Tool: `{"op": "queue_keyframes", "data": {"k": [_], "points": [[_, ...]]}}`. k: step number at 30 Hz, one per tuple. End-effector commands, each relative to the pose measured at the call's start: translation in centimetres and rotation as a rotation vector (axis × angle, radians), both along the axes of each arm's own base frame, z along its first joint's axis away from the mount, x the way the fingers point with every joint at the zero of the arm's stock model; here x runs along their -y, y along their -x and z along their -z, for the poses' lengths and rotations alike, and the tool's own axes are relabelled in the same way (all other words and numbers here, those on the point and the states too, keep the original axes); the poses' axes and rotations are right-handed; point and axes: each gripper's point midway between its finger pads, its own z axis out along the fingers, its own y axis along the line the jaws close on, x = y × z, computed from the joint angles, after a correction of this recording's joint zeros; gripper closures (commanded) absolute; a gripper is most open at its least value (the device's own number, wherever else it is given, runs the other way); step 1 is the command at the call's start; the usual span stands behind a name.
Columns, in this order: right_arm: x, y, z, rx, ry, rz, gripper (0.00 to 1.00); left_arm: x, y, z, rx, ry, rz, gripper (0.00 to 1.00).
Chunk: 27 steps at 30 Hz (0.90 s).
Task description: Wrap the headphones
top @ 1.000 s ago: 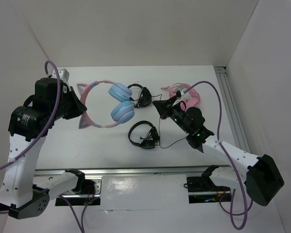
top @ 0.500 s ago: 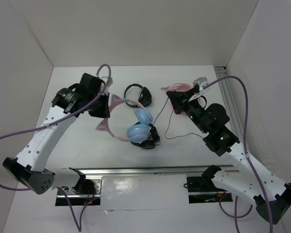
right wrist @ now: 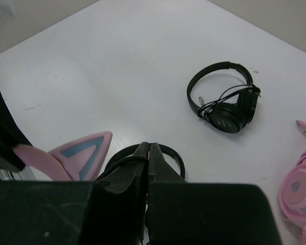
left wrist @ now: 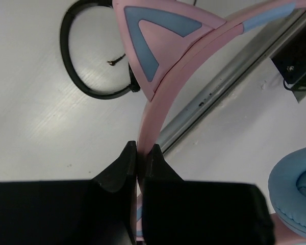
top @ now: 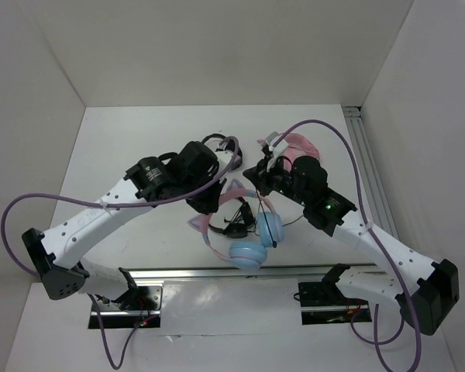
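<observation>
- near the table's front rail (top: pixel 178 273), the headphones (top: pixel 248 252) hang lifted, blue cups (top: pixel 268 225) lowest.
- left end effector (left wrist: pixel 137 153) clamps the pink headband (left wrist: pixel 148 109).
- right end effector (right wrist: pixel 149 150), farther from the rail, pinches the cable (top: pixel 260 203).

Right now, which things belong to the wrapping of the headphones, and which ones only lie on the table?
Belong to the job: blue-cupped headphones; left claw, shut on their headband; right claw, shut on the cable.
Just lying about: far black headphones; near black headphones; all-pink headphones.
</observation>
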Motion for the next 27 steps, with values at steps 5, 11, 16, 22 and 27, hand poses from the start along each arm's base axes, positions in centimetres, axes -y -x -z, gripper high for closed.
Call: {"op": "queue_keyframes", "data": {"k": [5,11,16,22,27], "points": [[-0.7,-0.2,-0.4,0.023,0.017,-0.039,1.00,0.0,0.2,-6.7,0.252,0.154,0.095,1.00],[-1.0,0.3,0.3,0.019,0.026,-0.073,1.00,-2.0,0.1,-12.0,0.438,0.302,0.013,1.00],[-1.8,0.7,-0.4,0.035,0.003,-0.127,1.00,-3.7,-1.0,-14.0,0.491,0.327,-0.126,1.00],[-4.7,3.5,-1.8,0.074,-0.125,-0.354,0.96,-3.8,-1.2,-17.3,0.507,0.514,-0.254,1.00],[-6.6,4.4,-3.2,0.094,-0.214,-0.464,0.88,-3.7,-0.8,-20.5,0.483,0.717,-0.341,1.00]]}}
